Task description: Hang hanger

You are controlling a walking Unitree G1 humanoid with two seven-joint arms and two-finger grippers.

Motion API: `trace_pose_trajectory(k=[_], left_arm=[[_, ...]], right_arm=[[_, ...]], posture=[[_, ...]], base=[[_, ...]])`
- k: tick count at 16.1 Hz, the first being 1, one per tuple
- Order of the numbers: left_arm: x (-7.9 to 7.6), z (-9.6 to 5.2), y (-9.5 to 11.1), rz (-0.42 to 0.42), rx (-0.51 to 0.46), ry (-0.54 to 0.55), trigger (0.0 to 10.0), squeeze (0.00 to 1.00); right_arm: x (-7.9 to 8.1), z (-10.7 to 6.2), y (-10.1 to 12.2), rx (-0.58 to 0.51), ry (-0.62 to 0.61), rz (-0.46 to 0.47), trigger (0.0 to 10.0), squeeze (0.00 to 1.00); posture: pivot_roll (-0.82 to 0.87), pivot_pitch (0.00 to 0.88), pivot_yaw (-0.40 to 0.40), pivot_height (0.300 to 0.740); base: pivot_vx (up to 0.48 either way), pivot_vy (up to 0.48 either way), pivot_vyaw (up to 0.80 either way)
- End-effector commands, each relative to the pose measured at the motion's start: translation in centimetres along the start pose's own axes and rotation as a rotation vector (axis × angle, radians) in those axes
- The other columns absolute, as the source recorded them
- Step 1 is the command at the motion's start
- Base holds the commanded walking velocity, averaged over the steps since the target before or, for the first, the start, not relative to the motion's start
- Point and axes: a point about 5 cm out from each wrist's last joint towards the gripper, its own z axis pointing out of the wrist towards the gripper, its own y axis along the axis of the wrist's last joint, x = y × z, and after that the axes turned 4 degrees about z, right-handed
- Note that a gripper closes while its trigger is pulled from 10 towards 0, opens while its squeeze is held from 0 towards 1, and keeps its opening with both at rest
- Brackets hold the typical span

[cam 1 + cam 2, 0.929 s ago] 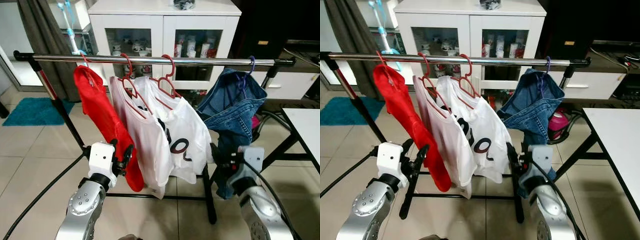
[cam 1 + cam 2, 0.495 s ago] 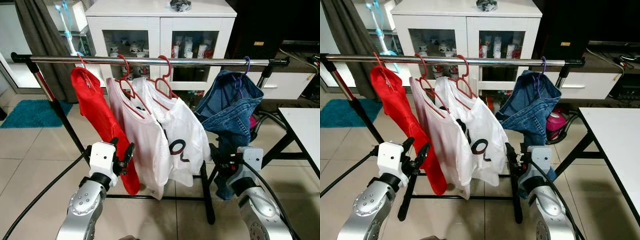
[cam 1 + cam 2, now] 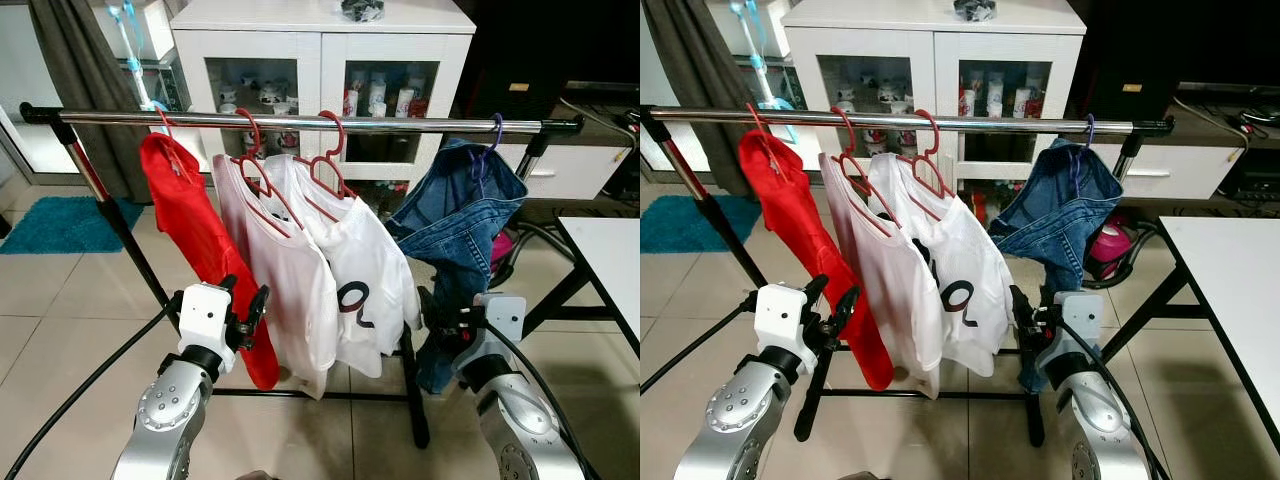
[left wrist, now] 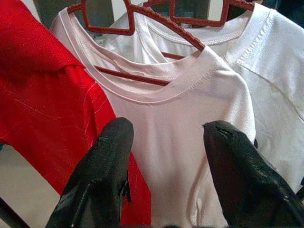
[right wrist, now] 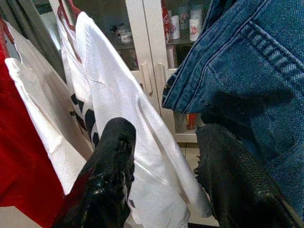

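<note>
Four garments hung on the rail (image 3: 300, 122): a red shirt (image 3: 200, 240) near its left end, two white shirts (image 3: 330, 270) on red hangers (image 3: 325, 165) at the middle, and a denim piece (image 3: 455, 235) on a purple hanger (image 3: 490, 140) toward the right end. All hooks sat over the rail, so the hanging looked done. The left end effector (image 3: 243, 312) stood released and empty just before the red shirt; the right end effector (image 3: 432, 318) likewise gaped empty beside the denim. What remained seemed only drawing the arms away.
</note>
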Motion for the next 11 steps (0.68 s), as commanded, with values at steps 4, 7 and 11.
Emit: trace_pose_trajectory(k=[4,7,11], left_arm=[[-0.51,0.29,0.07,0.058,-0.026,-0.068,10.0,0.0],[-0.56,0.36,0.04,0.06,-0.022,-0.077,10.0,0.0],[-0.54,0.41,0.01,0.07,-0.018,-0.081,10.0,0.0]], right_arm=[[0.28,0.01,-0.07,-0.048,0.025,0.026,10.0,0.0],[0.35,0.04,-0.11,-0.047,0.032,0.027,10.0,0.0],[0.59,0.28,0.08,-0.037,0.057,0.017,10.0,0.0]], posture=[[-0.07,0.0,0.047,0.74],[-0.07,0.0,0.046,0.74],[-0.07,0.0,0.051,0.74]], base=[[0.0,0.0,0.0],[0.0,0.0,0.0],[0.0,0.0,0.0]])
